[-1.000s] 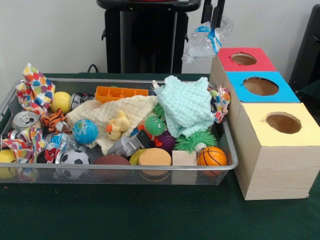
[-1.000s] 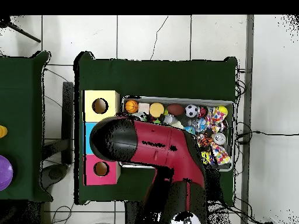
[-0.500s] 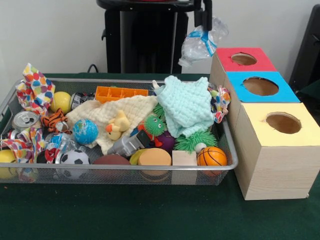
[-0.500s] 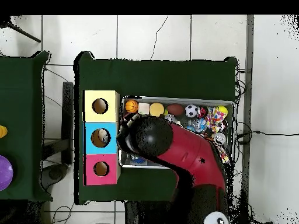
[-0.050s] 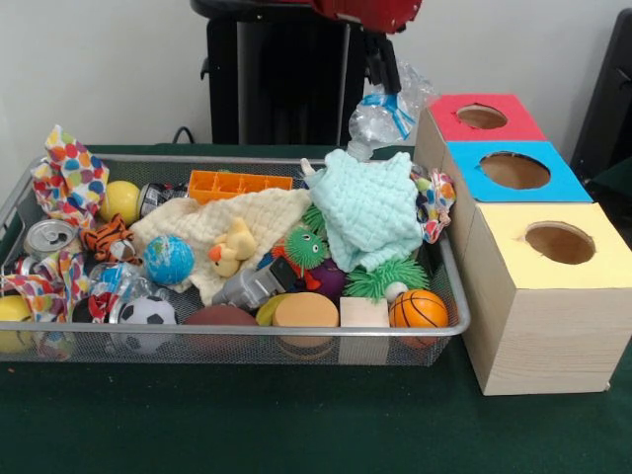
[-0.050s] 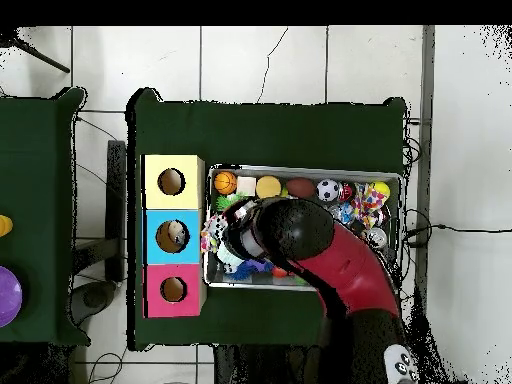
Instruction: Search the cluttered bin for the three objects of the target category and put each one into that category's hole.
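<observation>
Crushed plastic bottle point(image 5: 385, 111) hangs clamped in our hand point(image 5: 382, 77) above the bin's point(image 5: 247, 348) back corner, beside the boxes; we judge one drop made already, searching remains.

The bin point(image 5: 20, 202) sits just left of three boxes point(image 5: 538, 296) in a row.

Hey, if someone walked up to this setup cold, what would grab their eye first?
Probably the crumpled plastic bottle dangling from the gripper above the wire bin's far right corner. Next, the bin itself, heaped with toys, balls and cloths, a mint cloth lying on top. Then the red, blue and yellow boxes beside it.
</observation>
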You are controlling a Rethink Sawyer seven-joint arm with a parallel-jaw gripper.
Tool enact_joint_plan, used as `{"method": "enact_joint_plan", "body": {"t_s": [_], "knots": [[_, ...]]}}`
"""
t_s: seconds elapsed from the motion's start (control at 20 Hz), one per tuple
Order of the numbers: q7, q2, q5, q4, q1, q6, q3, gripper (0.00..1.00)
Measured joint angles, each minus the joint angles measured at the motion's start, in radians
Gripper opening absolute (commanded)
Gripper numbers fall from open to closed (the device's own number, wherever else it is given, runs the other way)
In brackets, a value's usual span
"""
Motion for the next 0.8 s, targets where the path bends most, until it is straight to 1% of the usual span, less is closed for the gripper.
{"method": "enact_joint_plan", "body": {"t_s": [0.45,0.7,0.8], "knots": [[0.0,0.006,0.079,0.133,-0.002,0.001,0.074,0.0],[0.0,-0.005,0.1,0.165,0.008,0.004,0.093,0.0],[0.0,-0.02,0.109,0.184,0.021,0.007,0.097,0.0]]}}
